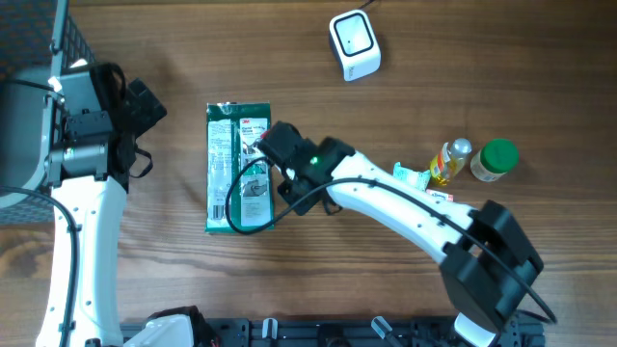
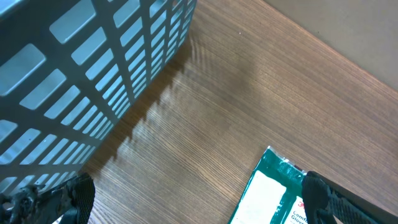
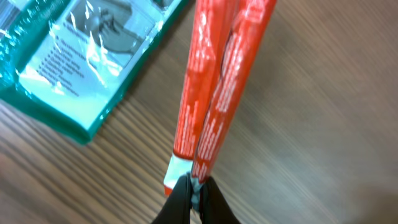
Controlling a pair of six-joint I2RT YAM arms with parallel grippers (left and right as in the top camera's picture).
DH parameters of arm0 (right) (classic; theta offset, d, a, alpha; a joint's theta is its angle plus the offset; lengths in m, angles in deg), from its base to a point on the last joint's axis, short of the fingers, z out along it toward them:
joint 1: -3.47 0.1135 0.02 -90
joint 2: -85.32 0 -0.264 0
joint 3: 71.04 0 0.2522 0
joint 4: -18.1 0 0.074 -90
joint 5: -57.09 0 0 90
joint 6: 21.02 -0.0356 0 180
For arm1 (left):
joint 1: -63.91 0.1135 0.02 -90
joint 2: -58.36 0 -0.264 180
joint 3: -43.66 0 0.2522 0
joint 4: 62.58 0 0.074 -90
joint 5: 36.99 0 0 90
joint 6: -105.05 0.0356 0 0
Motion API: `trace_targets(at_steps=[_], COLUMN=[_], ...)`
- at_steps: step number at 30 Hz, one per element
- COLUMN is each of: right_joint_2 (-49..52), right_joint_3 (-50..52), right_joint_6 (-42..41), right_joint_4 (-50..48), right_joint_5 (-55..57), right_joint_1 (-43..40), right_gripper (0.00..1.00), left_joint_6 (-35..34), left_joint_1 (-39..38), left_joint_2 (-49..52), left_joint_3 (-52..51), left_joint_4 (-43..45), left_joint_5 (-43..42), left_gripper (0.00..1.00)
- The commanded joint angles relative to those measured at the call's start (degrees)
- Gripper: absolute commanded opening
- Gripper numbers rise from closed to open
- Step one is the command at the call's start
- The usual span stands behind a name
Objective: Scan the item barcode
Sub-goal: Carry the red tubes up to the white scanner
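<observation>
Basket (image 1: pixel 60 39) stands far left, beside the left gripper (image 1: pixel 140 130), which is spread wide and empty. Over the table by a flat green packet (image 1: pixel 238 169), the right gripper (image 3: pixel 193 190) pinches a red packet (image 3: pixel 214 87) by one end, its long axis pointing straight away from the fingers.

Top-down overhead; close, oblique wrist views

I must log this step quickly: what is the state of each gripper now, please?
Left gripper: open, holding nothing.
Right gripper: closed on a red packet.
</observation>
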Motion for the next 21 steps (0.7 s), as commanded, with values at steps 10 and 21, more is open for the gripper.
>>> trace_targets(at_steps=[10, 21], right_joint_2=[-3.3, -3.04], right_joint_3=[-16.83, -16.68], right_joint_6=[31.41, 45.53], right_joint_4=[8.07, -6.08], right_joint_5=[34.84, 24.41], right_joint_1=[-3.58, -20.26], right_gripper=[0.04, 0.04], left_joint_6=[0.48, 0.48], left_joint_1=[0.22, 0.22], left_joint_2=[-0.04, -0.04], left_joint_3=[0.2, 0.2], left_joint_4=[0.15, 0.15], left_joint_5=[0.31, 0.31], left_gripper=[1.0, 1.0])
